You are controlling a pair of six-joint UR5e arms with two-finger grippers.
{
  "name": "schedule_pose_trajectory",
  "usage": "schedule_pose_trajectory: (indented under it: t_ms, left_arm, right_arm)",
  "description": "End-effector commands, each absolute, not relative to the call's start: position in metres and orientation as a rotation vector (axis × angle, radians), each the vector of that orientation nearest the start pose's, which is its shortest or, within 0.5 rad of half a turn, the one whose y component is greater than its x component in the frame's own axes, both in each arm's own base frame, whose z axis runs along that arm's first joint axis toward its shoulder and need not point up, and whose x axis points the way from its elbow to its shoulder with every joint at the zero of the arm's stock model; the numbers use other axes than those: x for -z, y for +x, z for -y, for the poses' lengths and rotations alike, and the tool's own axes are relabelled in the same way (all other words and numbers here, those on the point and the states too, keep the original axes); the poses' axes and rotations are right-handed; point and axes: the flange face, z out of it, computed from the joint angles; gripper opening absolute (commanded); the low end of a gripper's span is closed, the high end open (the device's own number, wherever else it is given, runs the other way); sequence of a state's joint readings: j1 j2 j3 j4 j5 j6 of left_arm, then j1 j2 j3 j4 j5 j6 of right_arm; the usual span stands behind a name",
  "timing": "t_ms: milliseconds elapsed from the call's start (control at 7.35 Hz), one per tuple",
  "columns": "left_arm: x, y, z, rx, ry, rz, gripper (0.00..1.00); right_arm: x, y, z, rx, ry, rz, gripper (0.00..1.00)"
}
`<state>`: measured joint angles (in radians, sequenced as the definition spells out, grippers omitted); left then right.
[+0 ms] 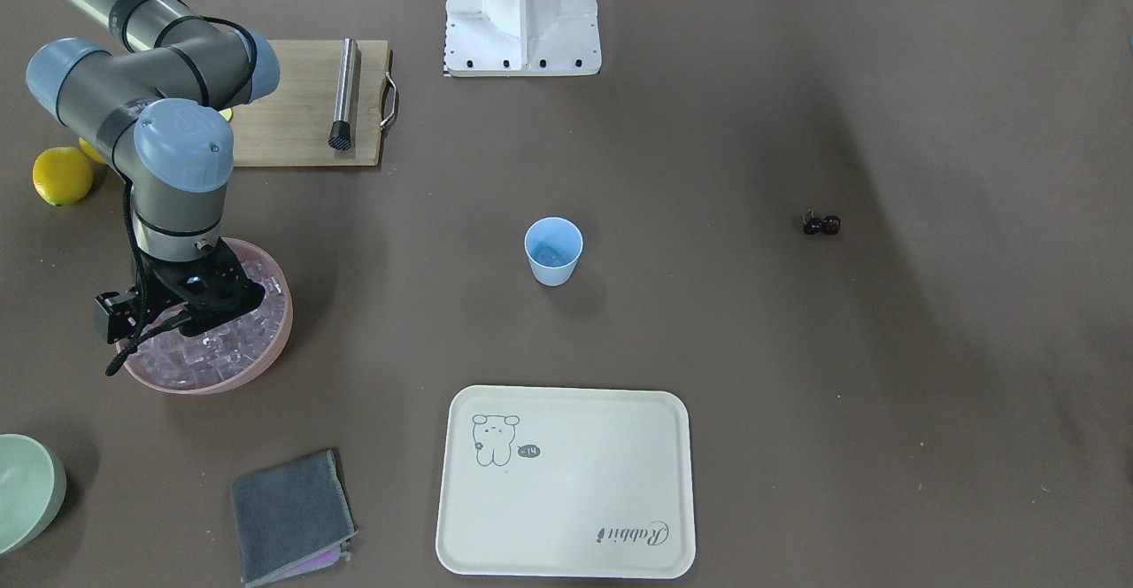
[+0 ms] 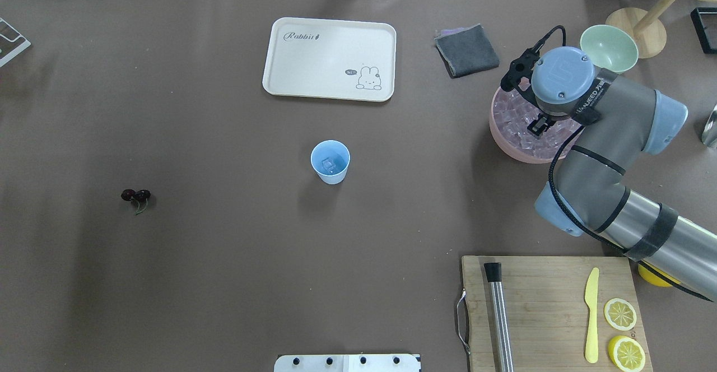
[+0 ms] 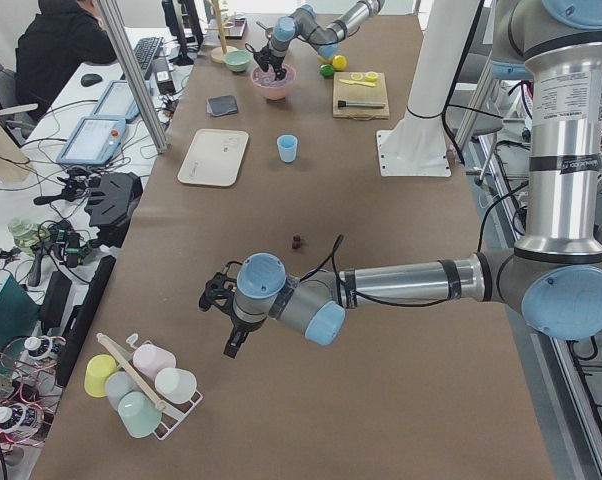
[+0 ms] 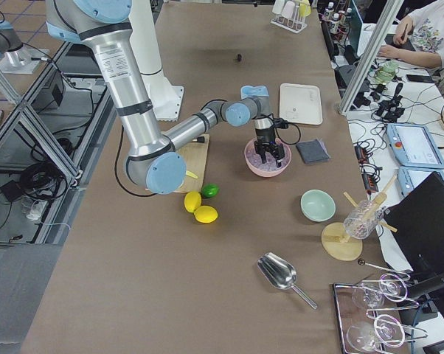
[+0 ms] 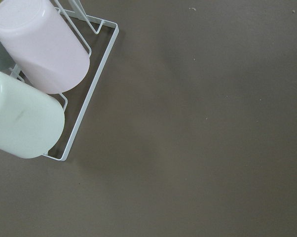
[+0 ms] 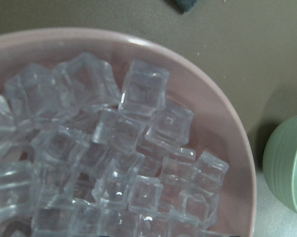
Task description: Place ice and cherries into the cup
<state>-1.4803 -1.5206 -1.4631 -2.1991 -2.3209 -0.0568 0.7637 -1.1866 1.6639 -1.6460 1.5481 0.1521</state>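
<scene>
The light-blue cup [image 2: 330, 162] stands upright mid-table, also seen from the front [image 1: 553, 251], with one ice cube [image 2: 329, 164] inside. The cherries [image 2: 135, 195] lie alone on the table, far to the cup's left in the overhead view [image 1: 820, 225]. A pink bowl [image 2: 498, 136] holds many clear ice cubes [image 6: 114, 163]. My right gripper [image 1: 199, 322] hangs just over that ice, its jaws apparently apart and empty. My left gripper [image 3: 228, 340] shows only in the exterior left view, above bare table; I cannot tell whether it is open.
A cream tray [image 1: 566, 482] and a grey cloth [image 1: 290, 517] lie beyond the cup. A pale green bowl [image 1: 26, 491] sits near the pink bowl. A cutting board [image 1: 292, 101] carries a metal muddler [image 1: 343, 92]. A wire rack of cups [image 5: 40, 84] is under the left wrist.
</scene>
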Motion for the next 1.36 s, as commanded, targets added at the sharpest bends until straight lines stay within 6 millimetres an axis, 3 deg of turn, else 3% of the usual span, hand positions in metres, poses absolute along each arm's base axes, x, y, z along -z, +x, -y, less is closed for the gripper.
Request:
schedule_pose_trajectory:
  t_ms: [0,408,953,1225]
  left_arm:
    - [-0.6715,-0.0211,0.4911,-0.206,0.388,-0.767,0.98]
    - [-0.6723,-0.0211,0.491,-0.205,0.386,-0.767,0.98]
    - [-0.6736,-0.0211,0.4908,-0.205,0.385,-0.767,0.98]
    - [-0.6752,-0.0212,0.4905,-0.204,0.382,-0.767,0.98]
  right_arm:
    - [-0.4291,-0.3724,0.5363,0.641,0.385,0.146,0.67]
    - [-0.4281,-0.3758,0.5345,0.645,0.388,0.146,0.56]
    - [-0.4235,-0.3754,0.5341,0.642,0.396,0.151,0.22]
    - [-0.4213,-0.3749,0.5337,0.641,0.4,0.153,0.16]
